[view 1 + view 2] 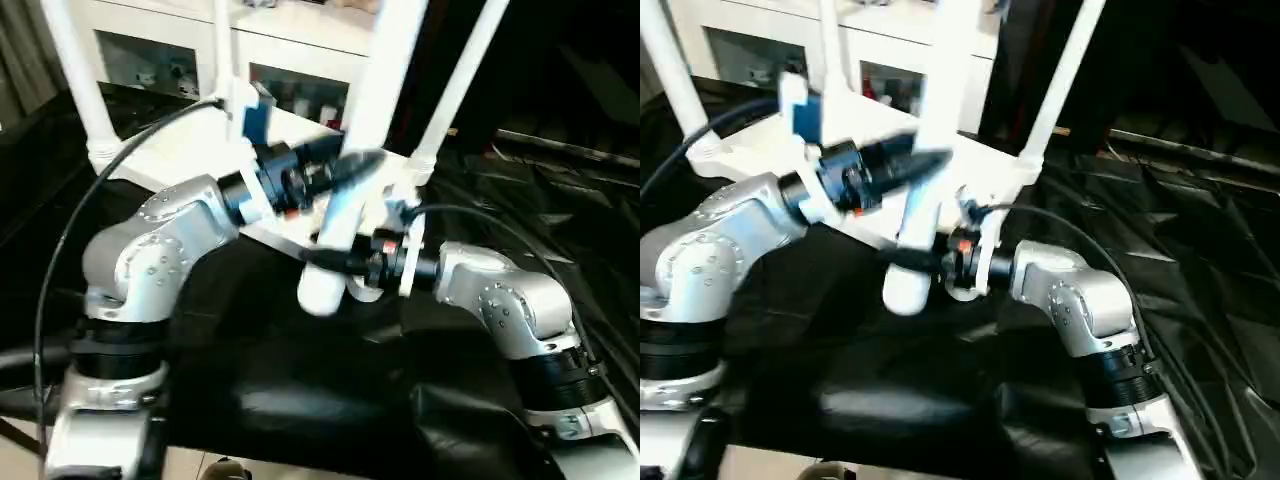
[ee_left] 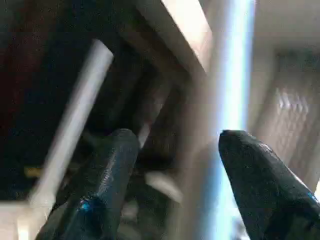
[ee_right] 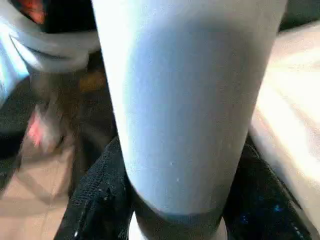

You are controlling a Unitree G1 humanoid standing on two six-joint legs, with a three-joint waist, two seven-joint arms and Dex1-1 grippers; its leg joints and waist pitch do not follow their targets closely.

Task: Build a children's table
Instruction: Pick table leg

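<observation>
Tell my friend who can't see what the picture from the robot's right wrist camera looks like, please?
A fat white table leg stands right in front of the camera, squeezed between the right gripper's two black fingers, which hold it near its lower end. Behind the leg everything is blurry, with a pale surface on one side.

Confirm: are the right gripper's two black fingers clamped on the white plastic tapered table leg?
Yes: in the right wrist view the white plastic tapered leg sits between the right gripper's black fingers, touching both.
</observation>
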